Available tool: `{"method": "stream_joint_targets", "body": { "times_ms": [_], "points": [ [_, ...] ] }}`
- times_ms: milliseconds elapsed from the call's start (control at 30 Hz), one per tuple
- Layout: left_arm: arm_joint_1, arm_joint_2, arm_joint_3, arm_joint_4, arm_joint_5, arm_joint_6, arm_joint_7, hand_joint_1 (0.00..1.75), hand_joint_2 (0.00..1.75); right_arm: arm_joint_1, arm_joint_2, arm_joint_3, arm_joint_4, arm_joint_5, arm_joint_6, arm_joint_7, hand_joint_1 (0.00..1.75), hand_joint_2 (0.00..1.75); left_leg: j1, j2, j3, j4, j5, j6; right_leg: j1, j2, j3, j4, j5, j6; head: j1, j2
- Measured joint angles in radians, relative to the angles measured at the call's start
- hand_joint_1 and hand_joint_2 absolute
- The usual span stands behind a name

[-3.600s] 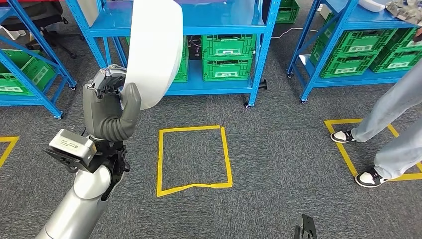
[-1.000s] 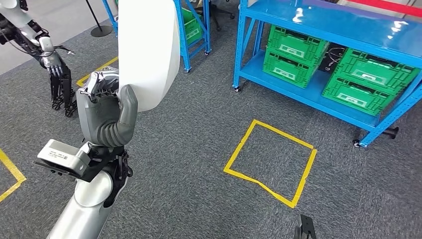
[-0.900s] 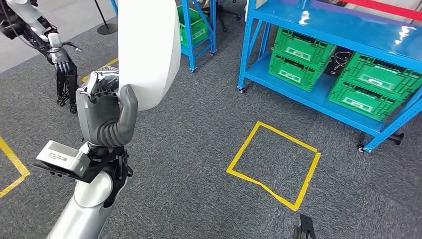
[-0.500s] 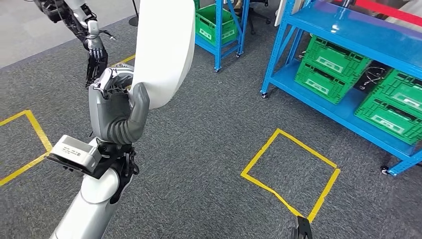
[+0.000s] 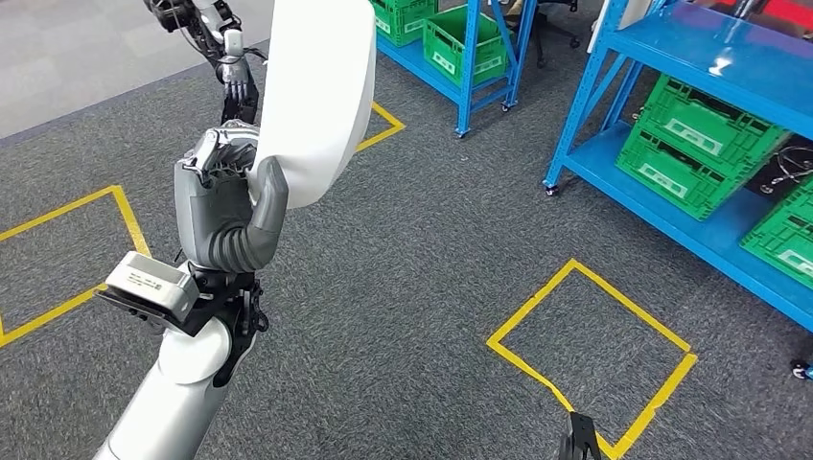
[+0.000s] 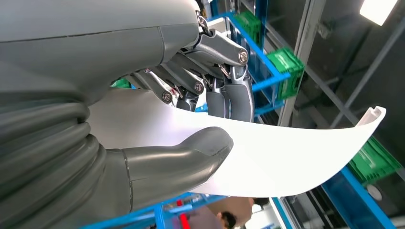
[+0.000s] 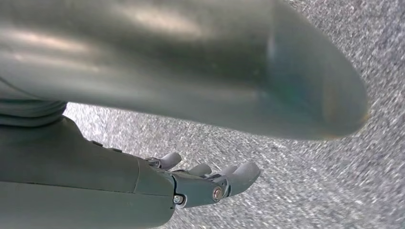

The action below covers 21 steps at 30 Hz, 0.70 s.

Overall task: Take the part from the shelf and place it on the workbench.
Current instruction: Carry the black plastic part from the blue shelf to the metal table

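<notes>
The part is a large, curved white panel (image 5: 316, 96). My left hand (image 5: 225, 211) holds it upright in front of me, high above the grey carpet. In the left wrist view the thumb (image 6: 176, 162) presses one face of the white panel (image 6: 286, 157) and the dark fingers (image 6: 224, 95) wrap the other face. My right hand (image 7: 95, 186) hangs low over the carpet with its fingers (image 7: 224, 179) stretched out and nothing in it. A dark tip of the right hand (image 5: 578, 443) pokes in at the bottom edge of the head view.
Blue shelving with green crates (image 5: 690, 153) stands at the right, and another blue rack (image 5: 470, 48) at the top centre. Yellow tape squares mark the carpet at the lower right (image 5: 594, 345) and the left (image 5: 58, 249). Another robot's arm (image 5: 225, 57) hangs at the top left.
The whole view has swung as I turn: the shelves slid right and the other robot's arm came into view. My left hand holds the panel just as before.
</notes>
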Motion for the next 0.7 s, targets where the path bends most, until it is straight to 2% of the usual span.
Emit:
{"method": "stream_joint_targets", "body": {
  "times_ms": [67, 100, 133, 200, 233, 267, 333, 367, 400, 433, 467, 500, 567, 600, 633, 700],
  "points": [
    [-0.008, 0.000, 0.000, 0.007, 0.001, 0.004, -0.003, 1.75, 1.75, -0.002, 0.001, 0.001, 0.000, 0.005, 0.000, 0.000, 0.00, 0.00, -0.011, 0.042, 0.072, -0.136, 0.045, 0.015, 0.004, -0.017, 0.004, 0.001, -0.004, 0.005, 0.000, 0.000],
    [-0.012, 0.000, 0.000, 0.011, 0.001, 0.006, -0.005, 1.75, 1.75, -0.002, 0.001, 0.002, 0.000, 0.007, 0.000, 0.000, 0.00, 0.00, -0.016, 0.055, 0.090, -0.172, 0.053, 0.022, 0.005, -0.024, 0.005, 0.001, -0.005, 0.009, 0.001, 0.000],
    [-0.015, -0.001, 0.000, 0.015, 0.002, 0.008, -0.006, 1.75, 1.75, -0.002, 0.001, 0.003, 0.000, 0.009, 0.000, 0.000, 0.00, 0.00, -0.020, 0.058, 0.094, -0.184, 0.052, 0.028, 0.006, -0.031, 0.006, 0.001, -0.006, 0.014, 0.001, 0.000],
    [-0.018, 0.000, 0.000, 0.024, 0.003, 0.011, -0.008, 1.75, 1.75, -0.003, 0.001, 0.005, 0.000, 0.010, 0.000, 0.001, 0.00, 0.00, -0.019, 0.036, 0.093, -0.189, 0.060, 0.037, 0.005, -0.046, 0.008, 0.001, -0.009, 0.024, 0.001, 0.000],
    [-0.020, 0.000, 0.000, 0.029, 0.003, 0.012, -0.008, 1.75, 1.75, -0.004, 0.002, 0.007, 0.000, 0.011, 0.000, 0.001, 0.00, 0.00, -0.016, 0.026, 0.095, -0.194, 0.064, 0.043, 0.003, -0.038, 0.006, 0.009, -0.016, 0.029, 0.000, 0.000],
    [-0.024, -0.001, 0.000, 0.034, 0.003, 0.012, -0.009, 1.75, 1.75, -0.005, 0.002, 0.009, 0.000, 0.011, 0.000, 0.001, 0.00, 0.00, -0.014, 0.016, 0.096, -0.200, 0.068, 0.048, 0.002, -0.020, -0.004, 0.034, -0.033, 0.034, 0.001, 0.000],
    [-0.033, -0.003, 0.000, 0.045, 0.003, 0.013, -0.010, 1.75, 1.75, -0.004, 0.004, 0.011, 0.000, 0.011, -0.002, 0.002, 0.00, 0.00, -0.010, -0.003, 0.097, -0.205, 0.073, 0.055, 0.000, 0.032, -0.051, 0.135, -0.087, 0.040, 0.005, 0.000],
    [-0.034, -0.004, 0.000, 0.050, 0.003, 0.013, -0.010, 1.75, 1.75, -0.002, 0.004, 0.011, 0.000, 0.011, -0.002, 0.002, 0.00, 0.00, -0.010, -0.014, 0.096, -0.204, 0.073, 0.056, -0.001, 0.047, -0.083, 0.199, -0.113, 0.042, 0.007, 0.000],
    [-0.033, -0.005, 0.000, 0.055, 0.003, 0.013, -0.010, 1.75, 1.75, 0.000, 0.004, 0.011, 0.000, 0.011, -0.004, 0.003, 0.00, 0.00, -0.009, -0.026, 0.095, -0.203, 0.073, 0.057, -0.002, 0.054, -0.109, 0.246, -0.125, 0.044, 0.008, 0.000],
    [-0.033, -0.005, 0.000, 0.060, 0.003, 0.013, -0.010, 1.75, 1.75, 0.001, 0.004, 0.011, 0.000, 0.010, -0.004, 0.003, 0.00, 0.00, -0.007, -0.039, 0.094, -0.200, 0.073, 0.056, -0.003, 0.057, -0.121, 0.262, -0.118, 0.046, 0.008, 0.000],
    [-0.033, -0.005, 0.000, 0.065, 0.003, 0.013, -0.010, 1.75, 1.75, 0.001, 0.004, 0.011, 0.000, 0.010, -0.004, 0.003, 0.00, 0.00, -0.005, -0.052, 0.093, -0.196, 0.071, 0.054, -0.005, 0.059, -0.113, 0.239, -0.093, 0.048, 0.008, 0.000],
    [-0.034, -0.006, 0.000, 0.069, 0.003, 0.013, -0.009, 1.75, 1.75, 0.001, 0.004, 0.011, 0.000, 0.009, -0.004, 0.003, 0.00, 0.00, -0.001, -0.065, 0.092, -0.191, 0.069, 0.050, -0.008, 0.064, -0.089, 0.182, -0.056, 0.051, 0.008, 0.000],
    [-0.039, -0.008, 0.000, 0.074, 0.003, 0.013, -0.009, 1.75, 1.75, -0.002, 0.005, 0.011, 0.000, 0.008, -0.001, 0.002, 0.00, 0.00, 0.003, -0.087, 0.086, -0.177, 0.063, 0.037, -0.014, 0.093, -0.034, 0.064, -0.009, 0.054, 0.009, 0.000],
    [-0.043, -0.009, 0.000, 0.076, 0.003, 0.013, -0.010, 1.75, 1.75, -0.003, 0.006, 0.011, 0.000, 0.008, 0.001, 0.001, 0.00, 0.00, 0.004, -0.097, 0.082, -0.173, 0.062, 0.029, -0.015, 0.103, -0.019, 0.032, -0.001, 0.052, 0.010, 0.000],
    [-0.046, -0.009, 0.000, 0.079, 0.003, 0.013, -0.009, 1.75, 1.75, -0.003, 0.006, 0.011, 0.000, 0.008, 0.002, 0.000, 0.00, 0.00, 0.004, -0.105, 0.078, -0.172, 0.063, 0.022, -0.014, 0.108, -0.015, 0.021, -0.004, 0.047, 0.011, 0.000],
    [-0.049, -0.009, 0.000, 0.083, 0.004, 0.013, -0.009, 1.75, 1.75, -0.004, 0.007, 0.012, 0.000, 0.009, 0.004, -0.001, 0.00, 0.00, 0.006, -0.112, 0.074, -0.176, 0.067, 0.009, -0.010, 0.092, -0.016, 0.017, 0.001, 0.031, 0.012, 0.000]
  ]
}}
